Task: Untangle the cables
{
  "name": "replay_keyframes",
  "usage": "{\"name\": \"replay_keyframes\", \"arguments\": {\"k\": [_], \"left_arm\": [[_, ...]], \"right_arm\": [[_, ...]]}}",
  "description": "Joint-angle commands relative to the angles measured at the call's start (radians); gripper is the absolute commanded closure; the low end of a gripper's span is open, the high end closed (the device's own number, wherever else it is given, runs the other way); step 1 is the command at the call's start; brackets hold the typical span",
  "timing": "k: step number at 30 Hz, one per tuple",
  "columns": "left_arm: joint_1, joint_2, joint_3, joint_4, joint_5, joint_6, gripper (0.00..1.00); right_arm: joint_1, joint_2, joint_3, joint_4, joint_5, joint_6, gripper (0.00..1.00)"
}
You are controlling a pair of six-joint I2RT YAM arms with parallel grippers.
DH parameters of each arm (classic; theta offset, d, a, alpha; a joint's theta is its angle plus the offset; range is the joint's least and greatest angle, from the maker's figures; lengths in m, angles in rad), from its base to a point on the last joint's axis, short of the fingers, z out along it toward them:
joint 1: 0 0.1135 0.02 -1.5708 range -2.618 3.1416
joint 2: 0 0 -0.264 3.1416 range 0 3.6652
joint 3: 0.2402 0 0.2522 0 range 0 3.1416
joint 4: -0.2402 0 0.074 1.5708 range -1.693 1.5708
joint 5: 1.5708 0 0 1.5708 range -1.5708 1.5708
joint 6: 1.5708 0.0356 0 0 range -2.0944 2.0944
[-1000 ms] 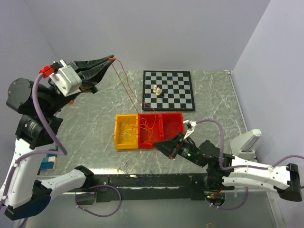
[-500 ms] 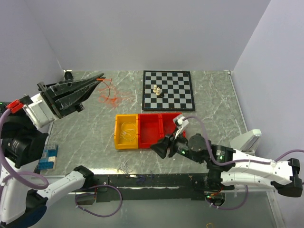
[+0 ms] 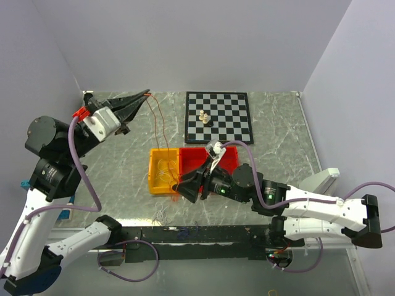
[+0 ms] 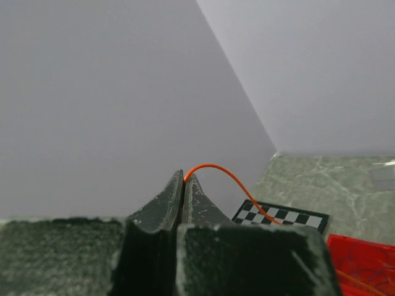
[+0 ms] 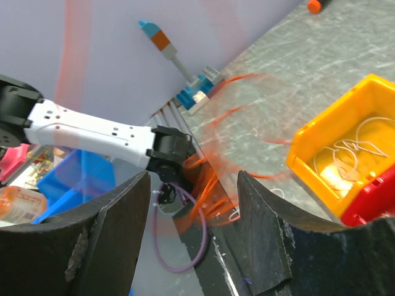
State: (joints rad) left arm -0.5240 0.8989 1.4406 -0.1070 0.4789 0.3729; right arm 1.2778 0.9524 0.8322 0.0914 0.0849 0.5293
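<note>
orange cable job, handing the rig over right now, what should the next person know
Left gripper: shut on the orange cable, held high at the left.
Right gripper: open, held well above the near side of the yellow bin; blurred orange loops show between its fingers.
White cable lies in the yellow bin.
Done: orange cable lifted. Left: loops look tangled near the yellow bin; separate them.

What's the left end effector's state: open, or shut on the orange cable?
Shut. In the wrist view the left end effector has its jaws pressed together, pinching the orange cable at the tips.
</note>
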Motion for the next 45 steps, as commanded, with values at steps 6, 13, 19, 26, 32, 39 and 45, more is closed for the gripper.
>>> {"name": "replay_keyframes", "arguments": {"k": [6, 13, 19, 26, 32, 39, 45], "left_arm": [[0.002, -0.009, 0.057, -0.043, -0.247, -0.026, 0.99], [0.002, -0.023, 0.037, -0.122, -0.37, -0.101, 0.99], [0.002, 0.021, 0.076, -0.169, -0.526, -0.187, 0.99], [0.002, 0.074, 0.139, -0.235, -0.641, -0.261, 0.99], [0.002, 0.043, 0.083, -0.215, -0.635, -0.29, 0.99], [0.001, 0.048, 0.086, -0.207, -0.634, -0.29, 0.99], [0.001, 0.057, 0.101, -0.206, -0.657, -0.31, 0.99]], "right_arm": [[0.006, -0.064, -0.021, 0.074, 0.022, 0.026, 0.34], [0.006, -0.067, -0.045, 0.05, 0.059, 0.052, 0.22], [0.011, -0.067, -0.038, 0.054, 0.076, 0.034, 0.17], [0.017, -0.026, -0.021, 0.076, 0.073, 0.037, 0.21], [0.026, 0.04, 0.005, 0.174, 0.09, 0.026, 0.22], [0.026, 0.181, 0.116, 0.202, 0.07, 0.001, 0.23], [0.009, 0.278, 0.202, 0.229, 0.059, 0.006, 0.24]]}}
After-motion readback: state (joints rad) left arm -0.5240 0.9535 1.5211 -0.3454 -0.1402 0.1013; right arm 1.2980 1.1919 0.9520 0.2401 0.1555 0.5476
